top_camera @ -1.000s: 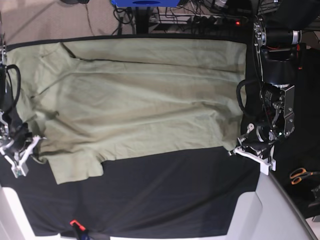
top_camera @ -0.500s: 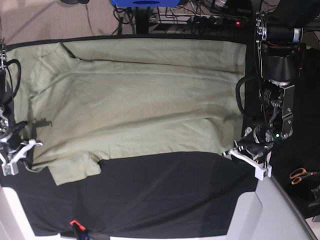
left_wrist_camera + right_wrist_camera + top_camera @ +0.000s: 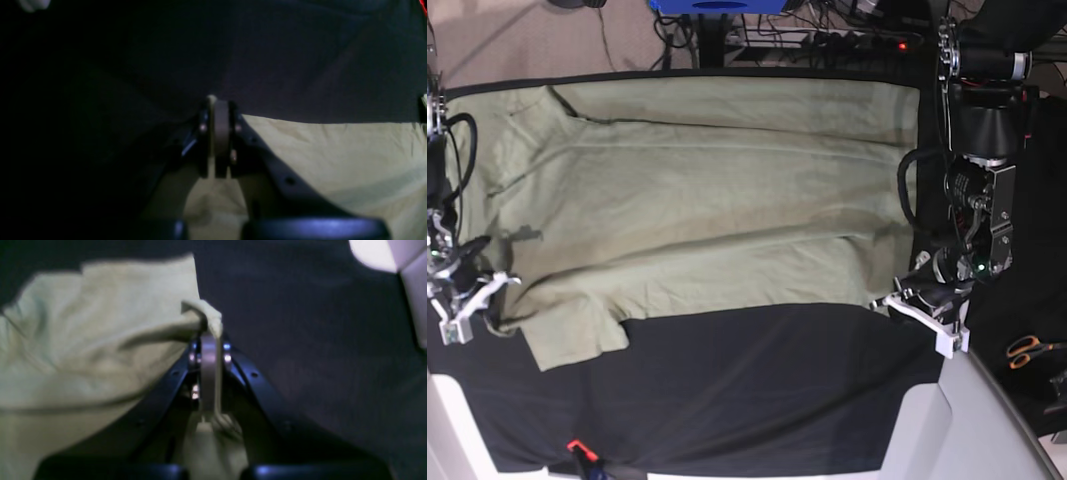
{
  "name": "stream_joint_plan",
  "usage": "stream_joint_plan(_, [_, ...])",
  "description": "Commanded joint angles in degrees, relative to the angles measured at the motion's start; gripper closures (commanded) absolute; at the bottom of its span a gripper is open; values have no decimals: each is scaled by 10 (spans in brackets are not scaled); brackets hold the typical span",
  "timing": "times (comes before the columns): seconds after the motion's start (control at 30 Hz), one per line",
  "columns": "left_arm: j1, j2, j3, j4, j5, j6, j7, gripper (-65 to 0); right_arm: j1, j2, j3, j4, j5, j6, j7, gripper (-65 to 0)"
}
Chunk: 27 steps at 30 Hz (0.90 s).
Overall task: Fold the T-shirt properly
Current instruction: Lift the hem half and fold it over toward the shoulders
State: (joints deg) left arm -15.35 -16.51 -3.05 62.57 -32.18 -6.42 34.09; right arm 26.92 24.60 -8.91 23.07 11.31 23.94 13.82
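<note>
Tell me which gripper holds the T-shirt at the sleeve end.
The right gripper, on the base view's left: it pinches the T-shirt beside the sleeve. The left gripper grips the straight hem corner.

Spread across the far half of the cloth surface (image 3: 757, 390): the T-shirt (image 3: 697, 200), with scissors (image 3: 1027, 350) off right.

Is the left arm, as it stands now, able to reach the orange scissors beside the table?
Probably not now: the left gripper is shut on the T-shirt hem, so it is occupied, though the scissors lie uncovered nearby.
</note>
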Motion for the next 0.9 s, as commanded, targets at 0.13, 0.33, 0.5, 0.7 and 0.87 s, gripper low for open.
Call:
stream_joint_plan(0.13, [12, -5, -2, 14, -5, -3, 7, 0, 16, 12, 2, 8, 5, 1, -41, 0])
stream_joint_plan(0.33, [56, -7, -2, 69, -5, -3, 9, 0, 4, 13, 2, 30, 5, 1, -85, 0])
stream_joint_plan(0.5, [76, -16, -3, 94, -5, -3, 45, 0, -21, 14, 2, 93, 5, 1, -165, 0])
stream_joint_plan(0.7, [116, -31, -3, 157, -7, -3, 46, 0, -57, 26, 7, 186, 5, 0, -227, 0])
stream_joint_plan(0.87, [148, -48, -3, 171, -8, -3, 46, 0, -80, 33, 8, 230, 5, 0, -258, 0])
